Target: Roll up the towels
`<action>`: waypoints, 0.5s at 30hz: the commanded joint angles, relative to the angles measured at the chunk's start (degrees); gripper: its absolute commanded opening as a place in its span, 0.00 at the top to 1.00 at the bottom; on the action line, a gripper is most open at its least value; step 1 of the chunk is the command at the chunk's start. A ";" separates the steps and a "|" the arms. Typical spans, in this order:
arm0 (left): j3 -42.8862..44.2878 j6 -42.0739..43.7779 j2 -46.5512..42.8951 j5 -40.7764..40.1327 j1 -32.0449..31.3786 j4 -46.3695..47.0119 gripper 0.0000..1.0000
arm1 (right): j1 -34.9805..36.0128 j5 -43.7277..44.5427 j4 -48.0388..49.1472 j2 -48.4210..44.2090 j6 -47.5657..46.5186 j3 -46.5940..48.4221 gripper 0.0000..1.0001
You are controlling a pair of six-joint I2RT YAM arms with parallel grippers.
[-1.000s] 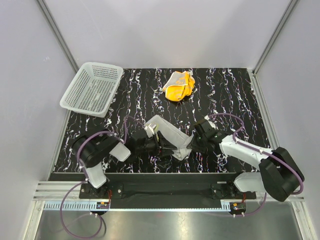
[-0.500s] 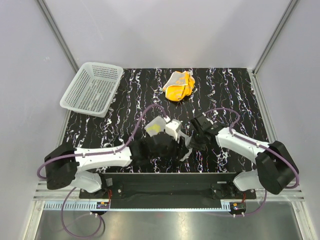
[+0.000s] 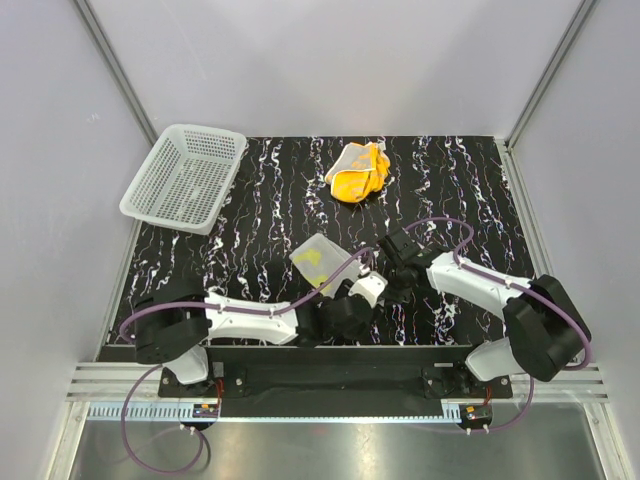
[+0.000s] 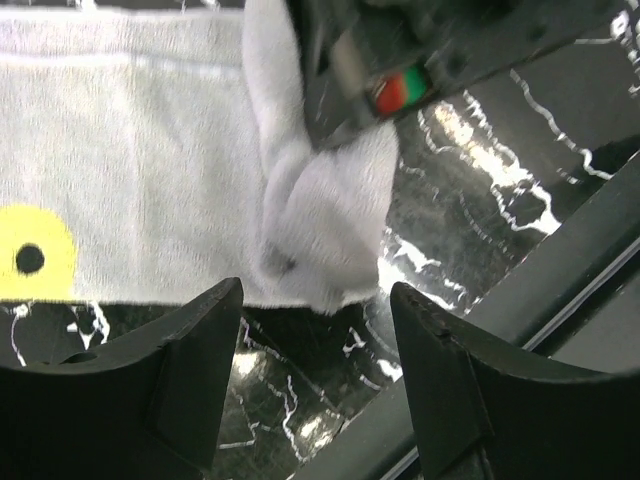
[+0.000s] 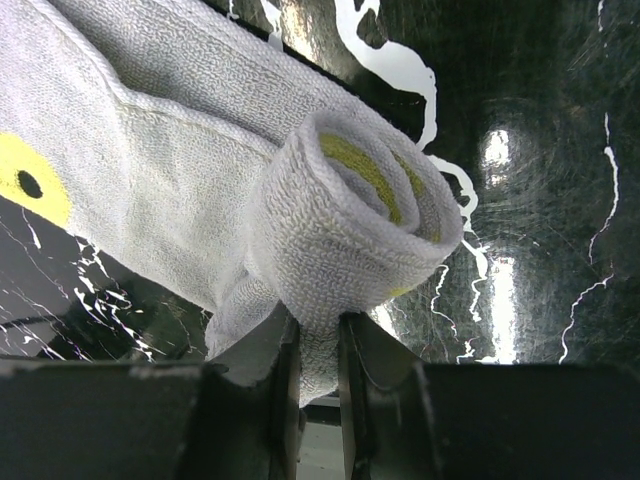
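Dropping back toward the near edge, let go with the left gripper (image 4: 315, 300) and opened it wide on nothing, parked just short of the white towel's (image 3: 318, 260) near hem. Had pressed in against the cloth half a second earlier, and a second earlier had been at it as it lay on the table (image 3: 460, 180). It was already lying flat, yellow spot up, near the middle of the table toward the near side. Kept the pinch with the right gripper (image 5: 318, 345), closed almost fully on the outer lap of the roll (image 5: 350, 200), a tight coil at the towel's right end. Judged the roll started but far from done, with most of the cloth unrolled. Left the yellow towel (image 3: 357, 170) crumpled at the far side, not yet handled.
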 commanded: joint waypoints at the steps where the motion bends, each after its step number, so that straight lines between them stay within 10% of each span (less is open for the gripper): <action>1: 3.73 1.86 1.18 -1.98 -0.54 4.29 0.34 | 0.25 -1.25 -0.58 0.27 -0.73 1.85 0.84; 10: 6.55 1.60 7.33 -0.31 -0.90 4.91 0.35 | 0.25 -1.86 -1.02 0.00 -0.73 1.85 0.84; 15: 6.46 -1.57 8.12 -3.82 -0.81 2.54 0.64 | 0.25 -1.95 -1.46 -0.26 -0.82 2.12 0.84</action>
